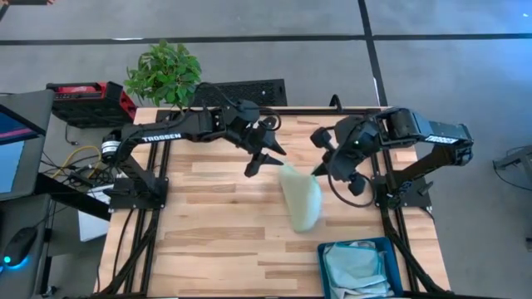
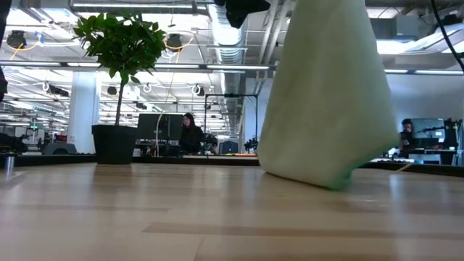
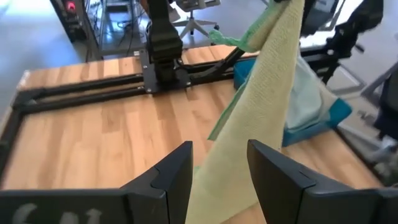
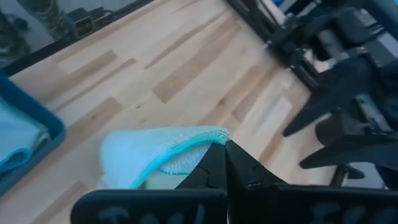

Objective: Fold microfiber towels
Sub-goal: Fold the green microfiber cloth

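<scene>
The light green towel (image 1: 301,198) hangs limp over the table's (image 1: 208,224) middle, pinched at its top corner by the right gripper (image 4: 224,163), while the left gripper (image 3: 219,177) gapes beside it.

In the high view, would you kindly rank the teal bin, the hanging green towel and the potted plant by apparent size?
1. Teal bin, partly cut off
2. Potted plant
3. Green towel

Plant and towel look close; the towel hangs from the right pincer, so foreshortened.
</scene>
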Robot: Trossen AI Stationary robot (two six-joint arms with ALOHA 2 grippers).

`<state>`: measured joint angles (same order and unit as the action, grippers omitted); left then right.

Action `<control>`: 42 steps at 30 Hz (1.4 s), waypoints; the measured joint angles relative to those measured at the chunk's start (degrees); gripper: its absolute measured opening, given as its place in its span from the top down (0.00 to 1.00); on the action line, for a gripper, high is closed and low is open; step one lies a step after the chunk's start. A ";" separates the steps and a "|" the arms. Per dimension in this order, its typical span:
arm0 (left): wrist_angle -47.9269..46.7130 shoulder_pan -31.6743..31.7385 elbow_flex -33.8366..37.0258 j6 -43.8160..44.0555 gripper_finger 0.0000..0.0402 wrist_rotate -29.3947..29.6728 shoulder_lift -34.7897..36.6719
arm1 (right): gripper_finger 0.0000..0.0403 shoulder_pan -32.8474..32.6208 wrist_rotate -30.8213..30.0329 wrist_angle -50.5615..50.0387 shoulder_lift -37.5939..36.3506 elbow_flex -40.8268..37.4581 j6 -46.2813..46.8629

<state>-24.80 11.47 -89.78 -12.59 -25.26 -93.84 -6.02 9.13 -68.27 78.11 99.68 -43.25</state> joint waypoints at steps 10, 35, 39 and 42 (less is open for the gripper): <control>2.54 2.41 0.00 -13.94 0.64 -3.19 -3.74 | 0.99 2.59 0.00 5.28 0.00 0.00 0.03; 9.82 3.90 -0.57 -31.96 0.72 -14.91 -19.56 | 0.99 2.79 3.51 7.34 0.00 -0.02 2.76; 2.11 3.43 -0.59 -35.71 0.75 -14.97 -19.89 | 0.99 2.79 3.49 7.20 0.00 -0.02 2.79; -3.74 3.01 -0.59 -38.14 0.78 -15.00 -19.89 | 0.99 2.79 3.49 7.02 0.00 -0.02 2.81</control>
<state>-28.55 14.48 -90.37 -50.73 -40.25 -113.73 -3.22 12.62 -61.25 78.11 99.66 -40.45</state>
